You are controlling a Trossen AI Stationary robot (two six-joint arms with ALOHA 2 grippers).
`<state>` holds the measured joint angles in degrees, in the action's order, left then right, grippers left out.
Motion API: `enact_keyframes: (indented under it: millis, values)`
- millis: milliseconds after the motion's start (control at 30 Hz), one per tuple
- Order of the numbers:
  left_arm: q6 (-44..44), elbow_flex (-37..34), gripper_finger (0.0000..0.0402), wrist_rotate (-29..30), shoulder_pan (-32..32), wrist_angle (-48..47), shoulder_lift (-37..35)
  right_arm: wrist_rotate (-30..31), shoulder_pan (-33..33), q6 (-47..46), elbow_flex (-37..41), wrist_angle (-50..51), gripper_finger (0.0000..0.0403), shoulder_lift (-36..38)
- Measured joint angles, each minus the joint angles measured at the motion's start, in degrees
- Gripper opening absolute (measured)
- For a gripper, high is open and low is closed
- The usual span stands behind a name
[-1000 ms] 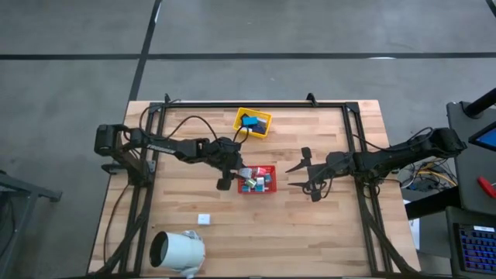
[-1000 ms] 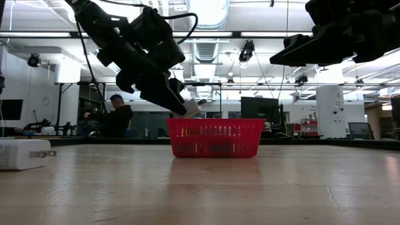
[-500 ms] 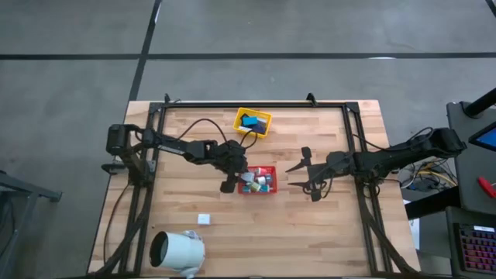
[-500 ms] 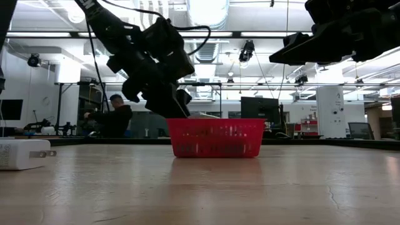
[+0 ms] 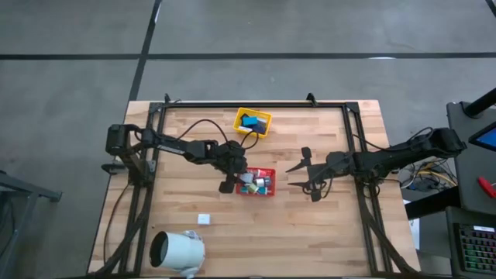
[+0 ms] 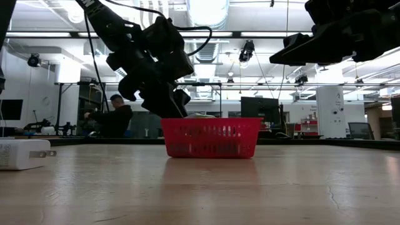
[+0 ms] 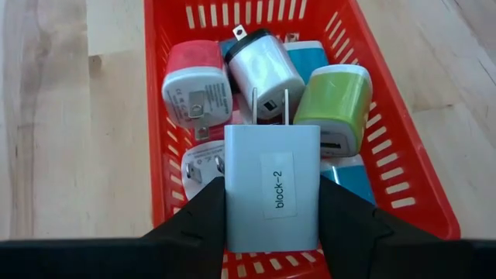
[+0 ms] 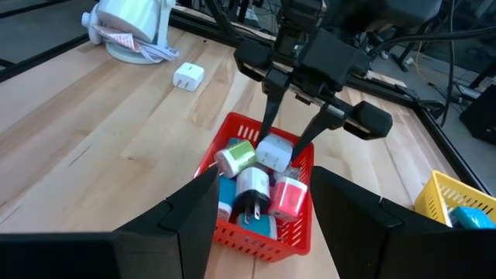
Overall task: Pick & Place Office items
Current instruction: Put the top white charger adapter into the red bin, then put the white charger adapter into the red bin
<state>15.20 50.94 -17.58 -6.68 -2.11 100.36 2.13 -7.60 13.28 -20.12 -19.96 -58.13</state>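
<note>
High view: one wooden table [image 5: 310, 225] carries two trays, a yellow tray [image 5: 253, 122] at 12 o'clock and a red tray [image 5: 256, 180] at centre, plus one large white cylinder [image 5: 177, 251] at 7 o'clock and one lone white charger [image 5: 204, 219] just beyond it toward 1 o'clock; the yellow tray holds dark and teal pieces too small to count. Two arms are present: the left gripper [image 5: 236, 180] sits over the red tray's 9 o'clock edge, and the right gripper [image 5: 308, 175] waits at 3 o'clock of that tray, well apart, fingers spread and holding nothing. Low view: one white charger [image 6: 24, 154] at 9 o'clock is cut off by the frame edge; the red tray's wall hides its contents; one person [image 6: 112, 115] sits in the room behind. Left wrist view: the left gripper is clenched on one white charger labelled "block-2" [image 7: 271, 188], prongs pointing away, held over the red tray; visible below are one pink-topped, one silver-white, one green and two teal chargers, and one white charger partly hidden under the held one. Right wrist view: the same tray shows about six chargers, overlapping, so the exact count is uncertain.
</note>
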Motion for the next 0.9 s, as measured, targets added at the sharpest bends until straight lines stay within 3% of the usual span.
enact_keyframes:
  millis: [333,567,900]
  values:
    - [-0.6,0.0,0.0153,0.0,0.1,-0.1,0.0,0.0,0.0,-0.2,0.0,0.0,0.0201,0.0]
    - [-1.6,0.1,0.0246,0.1,0.8,-0.1,0.0,0.0,0.0,-0.1,0.0,0.0,0.0201,0.0]
    - [-1.3,1.8,0.0254,0.6,1.7,-1.0,0.0,0.0,0.0,-0.2,0.0,0.0,0.0201,0.0]
